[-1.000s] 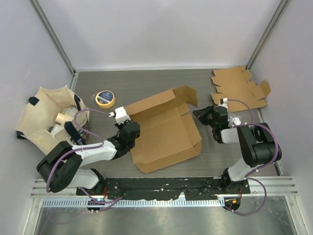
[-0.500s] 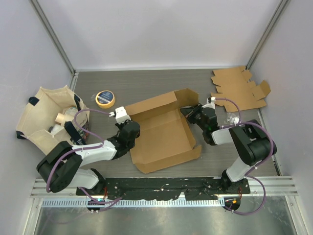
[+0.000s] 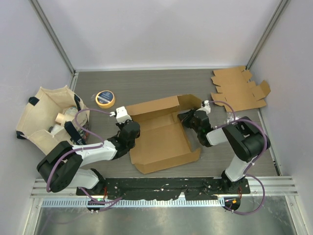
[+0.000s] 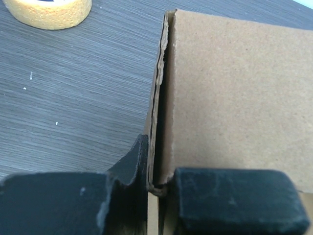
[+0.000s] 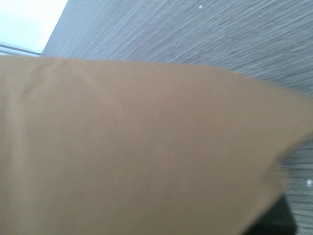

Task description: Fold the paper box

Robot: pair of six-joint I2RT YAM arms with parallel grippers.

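Note:
A brown cardboard box (image 3: 161,134) lies half folded at the table's middle, its back and right walls raised. My left gripper (image 3: 128,133) is shut on the left end of the box's back wall; in the left wrist view the folded wall edge (image 4: 159,98) runs between the two fingers (image 4: 230,196). My right gripper (image 3: 190,119) presses against the raised right flap (image 3: 191,104). In the right wrist view the cardboard (image 5: 137,147) fills most of the frame and hides most of the fingers.
A stack of flat cardboard blanks (image 3: 238,88) lies at the back right. A yellow tape roll (image 3: 104,98) sits at the back left, also in the left wrist view (image 4: 49,10). A cloth bag (image 3: 49,117) with items stands at the left.
My right gripper has moved left toward the box, pushing the right flap up and inward. The left gripper has kept its hold and not moved.

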